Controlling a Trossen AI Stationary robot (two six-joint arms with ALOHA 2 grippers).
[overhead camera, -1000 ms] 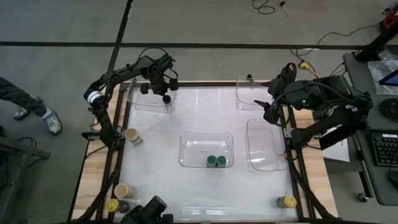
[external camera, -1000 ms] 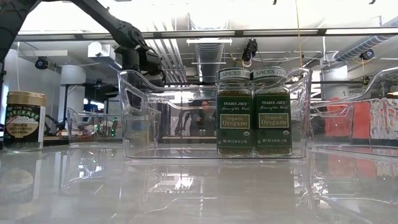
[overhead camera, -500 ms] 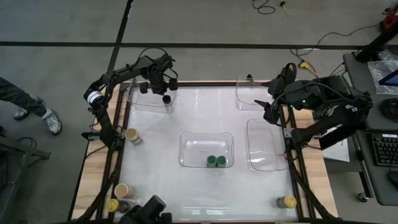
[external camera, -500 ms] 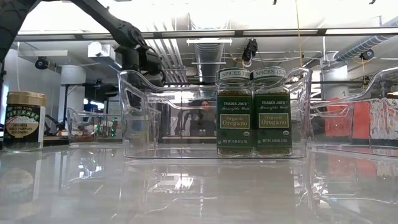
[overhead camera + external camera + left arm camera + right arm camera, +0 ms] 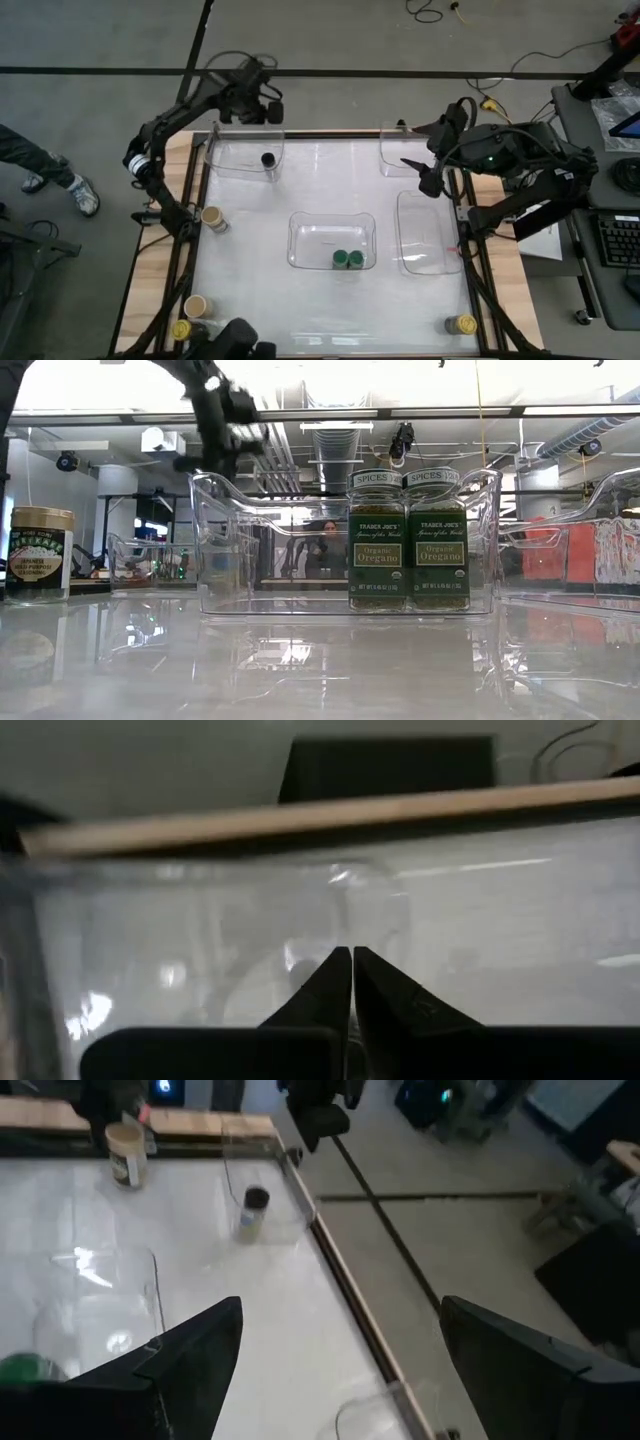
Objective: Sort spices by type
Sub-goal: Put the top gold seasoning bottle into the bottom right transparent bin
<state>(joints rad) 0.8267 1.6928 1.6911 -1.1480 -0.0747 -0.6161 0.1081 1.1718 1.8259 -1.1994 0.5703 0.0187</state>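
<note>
High view shows the black-lidded cylindrical spice jar (image 5: 268,159) standing upright alone inside the clear plastic tray at the far left corner (image 5: 228,165) of the counter (image 5: 260,300). The left gripper (image 5: 262,97), its jaws pressed fully together and holding nothing, now sits beyond that tray's far edge; half a second ago it hung directly over the jar, so it has pulled back and up. No jar or tray has shifted.

Two green-lidded oregano jars (image 5: 348,260) stand touching side by side in the clear middle tray (image 5: 310,225), so that type looks sorted. Outside any tray are a tan-lidded jar (image 5: 211,216) at the left edge, another tan-lidded jar (image 5: 196,305) and a yellow-lidded jar (image 5: 181,329) near the front left corner, and a second yellow-lidded jar (image 5: 462,324) at the front right. A second black jar cannot be made out with certainty.

The right gripper (image 5: 420,155) waits with jaws spread wide and empty, above the farther of the two clear right-hand trays (image 5: 425,250).

By my reading, the step in hand is the end of the black jar's placement. The next move calls for the left arm to open its jaws and reach toward the nearest tan jar, while the right could fetch the yellow jar on its side.
</note>
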